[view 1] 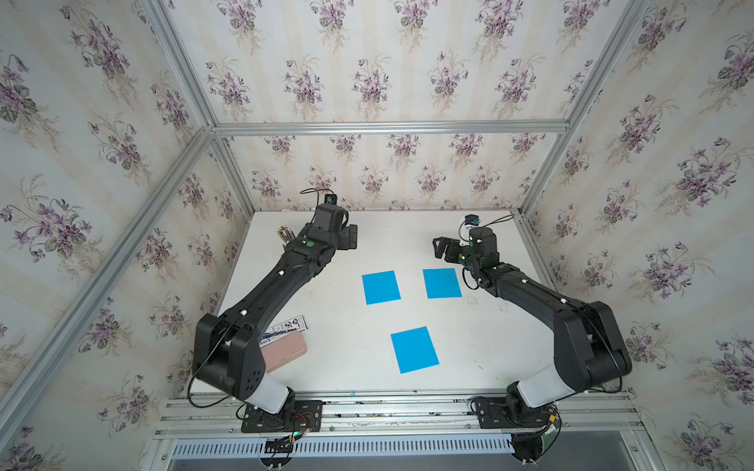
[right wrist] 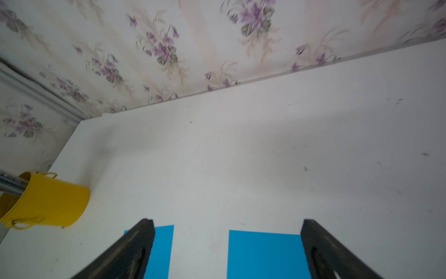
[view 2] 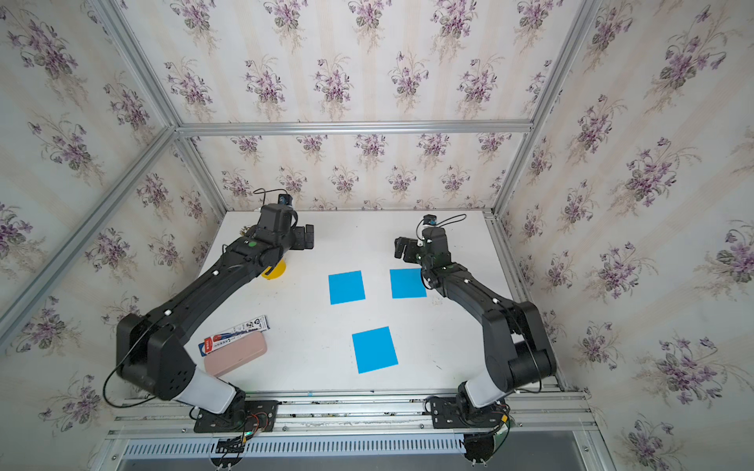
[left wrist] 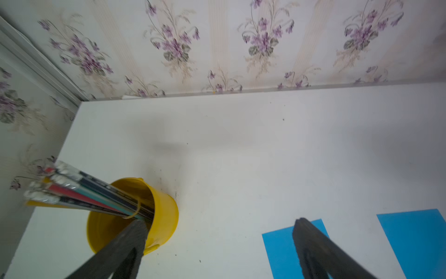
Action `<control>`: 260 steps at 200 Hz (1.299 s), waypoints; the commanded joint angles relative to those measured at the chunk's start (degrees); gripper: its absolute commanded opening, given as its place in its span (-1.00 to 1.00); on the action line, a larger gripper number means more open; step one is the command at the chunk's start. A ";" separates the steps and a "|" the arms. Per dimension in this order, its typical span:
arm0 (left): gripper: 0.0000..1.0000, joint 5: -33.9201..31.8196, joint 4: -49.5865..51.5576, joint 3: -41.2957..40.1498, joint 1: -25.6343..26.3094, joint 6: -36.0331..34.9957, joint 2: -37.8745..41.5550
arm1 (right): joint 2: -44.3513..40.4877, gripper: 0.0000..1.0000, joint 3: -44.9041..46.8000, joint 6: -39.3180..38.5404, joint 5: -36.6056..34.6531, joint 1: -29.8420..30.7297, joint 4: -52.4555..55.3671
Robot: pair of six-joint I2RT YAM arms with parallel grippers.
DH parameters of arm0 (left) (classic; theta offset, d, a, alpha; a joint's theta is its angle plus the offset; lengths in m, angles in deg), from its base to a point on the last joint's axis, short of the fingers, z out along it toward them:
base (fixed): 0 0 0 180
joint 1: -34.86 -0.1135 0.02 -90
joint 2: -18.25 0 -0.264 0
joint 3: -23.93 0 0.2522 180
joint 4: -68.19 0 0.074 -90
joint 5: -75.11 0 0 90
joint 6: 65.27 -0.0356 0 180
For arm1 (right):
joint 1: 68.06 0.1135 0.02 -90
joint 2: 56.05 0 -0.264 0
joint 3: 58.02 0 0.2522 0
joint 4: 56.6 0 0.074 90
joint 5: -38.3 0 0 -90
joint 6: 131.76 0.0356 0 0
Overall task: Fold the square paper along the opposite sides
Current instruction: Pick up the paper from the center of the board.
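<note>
Closest to the lens in both top views are two arms, the left arm (view 1: pixel 281 277) and the right arm (view 1: pixel 530 291), rising from the front rail. Three blue paper squares lie flat and apart on the white table (view 1: pixel 334 367). The front sheet (view 1: pixel 414 349) is nearest the rail, while the centre sheet (view 1: pixel 380 287) and the right-hand sheet (view 1: pixel 442 283) lie side by side farther back.

Two grippers hang over the table's far part. The left gripper (left wrist: pixel 219 223) and the right gripper (right wrist: pixel 226 221) both have their jaws spread wide, grasping nothing.

One yellow bucket (left wrist: pixel 166 217) holds a bundle of pencils (left wrist: pixel 84 190), too blurred to count. One pink case (view 2: pixel 236 352) lies just beside one printed pen pack (view 2: pixel 236 331).

The left arm hides most of the bucket in the top views. The right arm covers a corner of the right-hand sheet in a top view. Both wrist views cut sheets off at the frame edge.
</note>
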 commanded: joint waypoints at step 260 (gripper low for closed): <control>0.99 33.72 3.77 -6.26 -0.23 17.24 -24.99 | 20.92 0.77 5.93 -5.77 15.97 22.19 -16.01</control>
